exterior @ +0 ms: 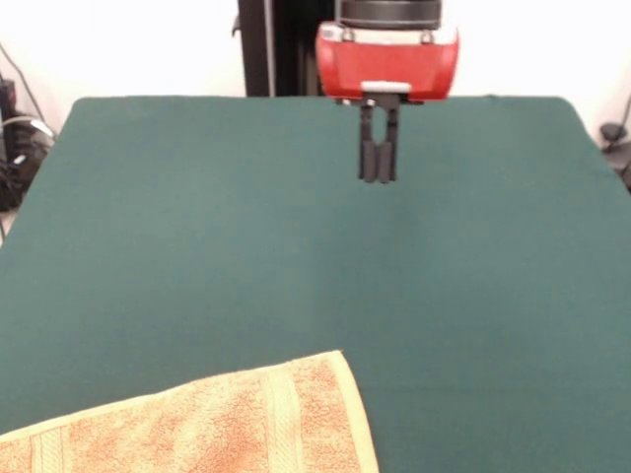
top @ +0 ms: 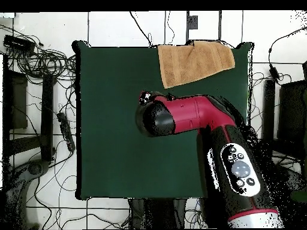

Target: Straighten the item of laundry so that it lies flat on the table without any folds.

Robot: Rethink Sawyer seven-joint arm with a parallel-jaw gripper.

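The orange-tan towel (exterior: 217, 424) lies on the green table (exterior: 197, 217) at its near left edge in the front view, cut off by the picture's bottom. One woven border band shows near its right end. In the overhead view the towel (top: 195, 61) lies at the table's (top: 114, 120) top edge, right of middle, slightly askew. My gripper (exterior: 378, 163) hangs from the red arm head above the table's far middle, fingers close together and empty, well apart from the towel. In the overhead view the arm (top: 198, 117) hides the gripper.
Cables and black equipment (top: 36, 60) lie on the floor around the table. The arm's pedestal column (exterior: 271, 49) stands behind the table's far edge.
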